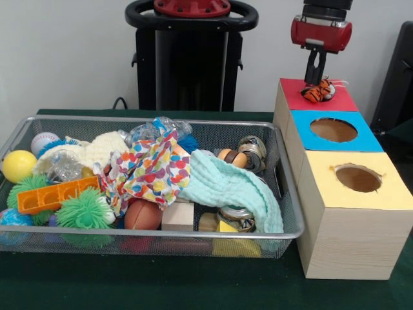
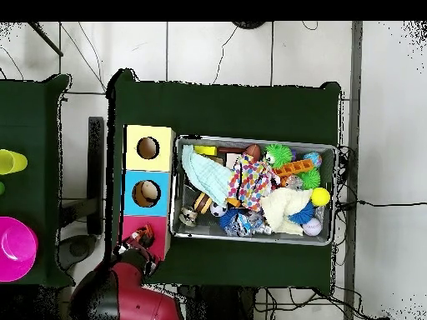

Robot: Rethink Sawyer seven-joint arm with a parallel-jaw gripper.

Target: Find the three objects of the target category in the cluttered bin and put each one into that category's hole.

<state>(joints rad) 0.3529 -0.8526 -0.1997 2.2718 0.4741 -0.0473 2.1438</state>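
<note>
A small orange striped toy tiger (image 1: 318, 92) is gripped by the jaws of the gripper (image 1: 315, 82) and held on the red box top (image 1: 342, 101). The blue box (image 1: 368, 139), yellow box (image 1: 387, 194) and cluttered wire bin (image 1: 284, 187) are ranged alongside on the green surface (image 1: 161, 284).

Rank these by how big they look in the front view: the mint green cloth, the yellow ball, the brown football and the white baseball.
1. mint green cloth, clearly largest.
2. brown football, partly hidden by the patterned cloth.
3. yellow ball.
4. white baseball, half buried and farther back, so the yellow ball and baseball ranking is uncertain.
</note>
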